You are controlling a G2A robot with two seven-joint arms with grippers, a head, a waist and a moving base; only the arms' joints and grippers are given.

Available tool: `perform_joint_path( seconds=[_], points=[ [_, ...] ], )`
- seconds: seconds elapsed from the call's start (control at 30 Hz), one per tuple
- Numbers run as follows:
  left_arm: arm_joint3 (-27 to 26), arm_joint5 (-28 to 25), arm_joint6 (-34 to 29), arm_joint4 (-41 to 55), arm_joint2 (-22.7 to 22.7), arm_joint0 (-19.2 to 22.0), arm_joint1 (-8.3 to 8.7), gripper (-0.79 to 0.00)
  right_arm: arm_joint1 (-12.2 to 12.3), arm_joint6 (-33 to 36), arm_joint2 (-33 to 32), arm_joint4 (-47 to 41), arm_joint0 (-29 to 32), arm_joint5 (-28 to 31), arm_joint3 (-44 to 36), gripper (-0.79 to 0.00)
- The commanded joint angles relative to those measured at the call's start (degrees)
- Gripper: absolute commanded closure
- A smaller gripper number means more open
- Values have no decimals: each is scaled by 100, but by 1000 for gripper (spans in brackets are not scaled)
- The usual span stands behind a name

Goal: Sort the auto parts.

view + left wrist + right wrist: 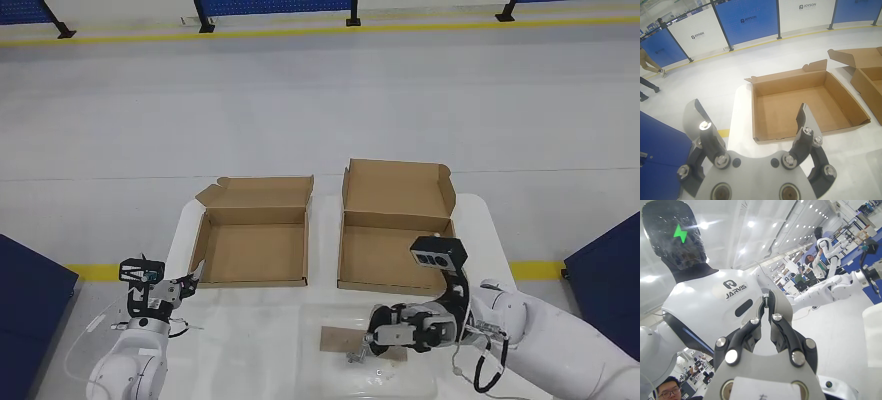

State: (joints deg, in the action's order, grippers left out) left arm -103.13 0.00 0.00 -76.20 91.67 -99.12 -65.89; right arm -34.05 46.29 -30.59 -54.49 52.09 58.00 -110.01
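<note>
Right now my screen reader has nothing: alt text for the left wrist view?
The left gripper, jaws open, hangs above the white table, facing a shallow open brown cardboard box; a second brown cardboard box stands beside it.

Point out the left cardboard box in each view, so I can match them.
Top view: left box, open, on the table's left half.
Left wrist view: left box just beyond the open left claw.
Right wrist view: aimed upward off the table; right claw grips a bolt.
Shared landmark: right box beside it.
</note>
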Motion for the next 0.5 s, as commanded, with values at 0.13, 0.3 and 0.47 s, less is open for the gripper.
perform_joint_path(
  seconds=[0.13, 0.3, 0.47],
  points=[
    [0, 0, 0, 0, 0, 0, 0, -785, -116, 72, -110, -457, -84, -71, -235, 0],
    [0, 0, 0, 0, 0, 0, 0, -785, -243, 288, -233, -779, -143, -287, -304, 0],
    [0, 0, 0, 0, 0, 0, 0, -785, -357, 572, -378, -991, -165, -571, -273, 0]
  ],
)
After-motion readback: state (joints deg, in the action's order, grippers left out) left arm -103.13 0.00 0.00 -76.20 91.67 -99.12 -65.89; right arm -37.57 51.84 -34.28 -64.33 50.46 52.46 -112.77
